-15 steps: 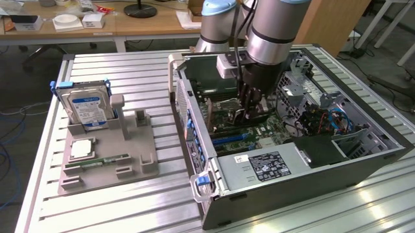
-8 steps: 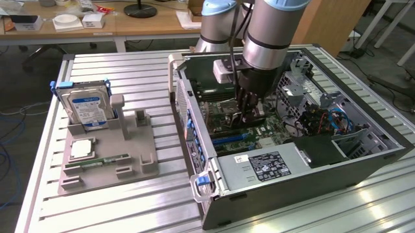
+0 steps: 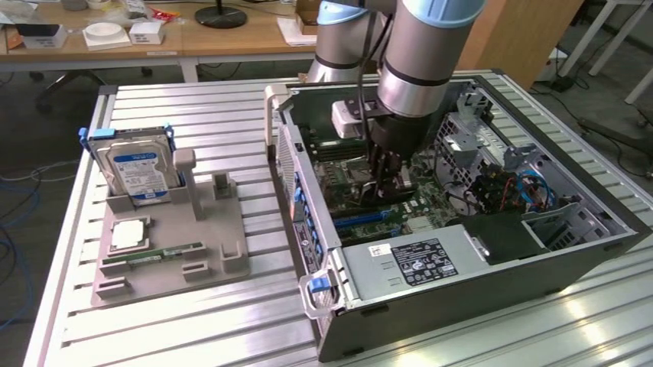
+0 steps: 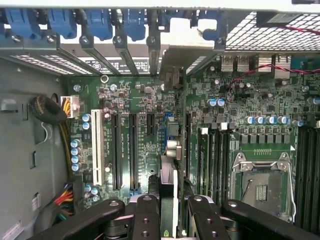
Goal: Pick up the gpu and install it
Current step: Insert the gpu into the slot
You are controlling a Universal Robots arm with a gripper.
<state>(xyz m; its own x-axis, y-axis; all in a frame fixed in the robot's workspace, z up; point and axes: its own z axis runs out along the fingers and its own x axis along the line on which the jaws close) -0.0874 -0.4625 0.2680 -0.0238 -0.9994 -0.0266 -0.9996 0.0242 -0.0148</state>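
The slatted bench [image 3: 183,107] carries an open computer case [image 3: 490,298] toward the exterior view's right edge. A grey parts tray [image 3: 229,237] toward its left edge holds a hard drive [image 3: 140,172] and a memory stick [image 3: 153,254]. The arm [image 3: 429,53] hangs into the case above the motherboard [image 4: 145,95]. The gripper [image 4: 169,200] is clenched on the gpu [image 4: 168,175], seen edge-on between its fingers over the expansion slots [image 4: 125,150]. Pickup looks done and seating not yet finished. The fingers hide whether the card's lower edge meets a slot, and its bracket is hard to make out.
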